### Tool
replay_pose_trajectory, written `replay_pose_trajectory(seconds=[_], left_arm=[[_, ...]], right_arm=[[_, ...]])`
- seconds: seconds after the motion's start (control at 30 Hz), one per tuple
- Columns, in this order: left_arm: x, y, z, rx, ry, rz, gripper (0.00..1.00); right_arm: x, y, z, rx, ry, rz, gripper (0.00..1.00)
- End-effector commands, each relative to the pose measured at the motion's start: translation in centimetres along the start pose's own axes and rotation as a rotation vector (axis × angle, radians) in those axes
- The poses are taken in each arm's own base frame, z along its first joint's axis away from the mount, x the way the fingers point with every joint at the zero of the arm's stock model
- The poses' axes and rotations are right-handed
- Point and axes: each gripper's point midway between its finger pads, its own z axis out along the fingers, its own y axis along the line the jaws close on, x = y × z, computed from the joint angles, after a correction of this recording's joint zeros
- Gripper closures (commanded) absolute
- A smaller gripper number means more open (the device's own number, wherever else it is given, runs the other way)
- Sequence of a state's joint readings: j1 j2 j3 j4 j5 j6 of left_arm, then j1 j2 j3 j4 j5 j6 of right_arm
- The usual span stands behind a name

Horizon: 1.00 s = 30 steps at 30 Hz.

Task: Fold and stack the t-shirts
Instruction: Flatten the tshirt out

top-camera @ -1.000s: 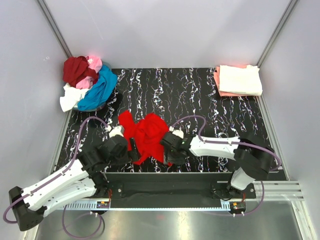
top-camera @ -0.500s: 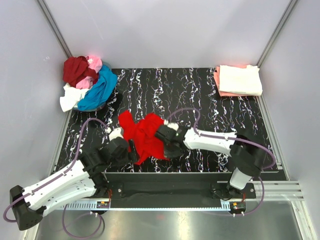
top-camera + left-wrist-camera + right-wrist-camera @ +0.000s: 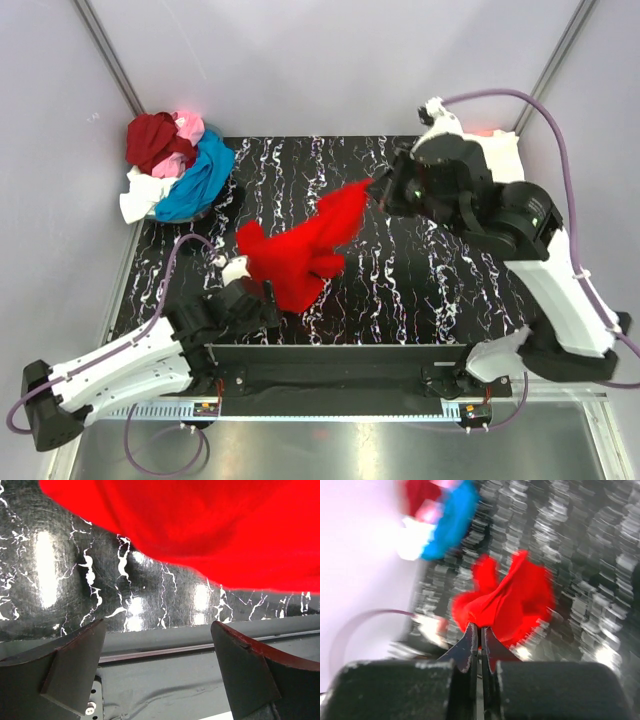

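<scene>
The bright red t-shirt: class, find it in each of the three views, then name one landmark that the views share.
Top external: bright red t-shirt mid-table, one corner held up by the right claw.
Left wrist: t-shirt across the top of the picture.
Right wrist: t-shirt at centre, pinched in the shut claw.
Shared landmark: the black, white-veined table.

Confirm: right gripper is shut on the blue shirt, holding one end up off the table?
No, the right gripper is shut on the bright red shirt, holding one end up off the table; the right wrist view shows it.
</scene>
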<state>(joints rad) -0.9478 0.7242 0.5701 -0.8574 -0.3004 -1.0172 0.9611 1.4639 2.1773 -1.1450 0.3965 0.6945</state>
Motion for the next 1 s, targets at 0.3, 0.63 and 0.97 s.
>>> replay_pose_trajectory(seconds=[0.3, 0.63, 0.97], left_arm=[[0.6, -10.0, 1.9, 0.185, 0.011, 0.260, 0.05], [2.3, -11.4, 2.8, -0.101, -0.040, 0.485, 0.01], [0.8, -9.8, 3.2, -0.265, -0.098, 0.533, 0.01]], right_arm=[[7.4, -15.6, 1.2, 0.425, 0.143, 0.002, 1.00], [2.2, -18.4, 1.5, 0.465, 0.115, -0.009, 1.00], [0.4, -18.5, 2.6, 0.429, 0.122, 0.016, 1.00]])
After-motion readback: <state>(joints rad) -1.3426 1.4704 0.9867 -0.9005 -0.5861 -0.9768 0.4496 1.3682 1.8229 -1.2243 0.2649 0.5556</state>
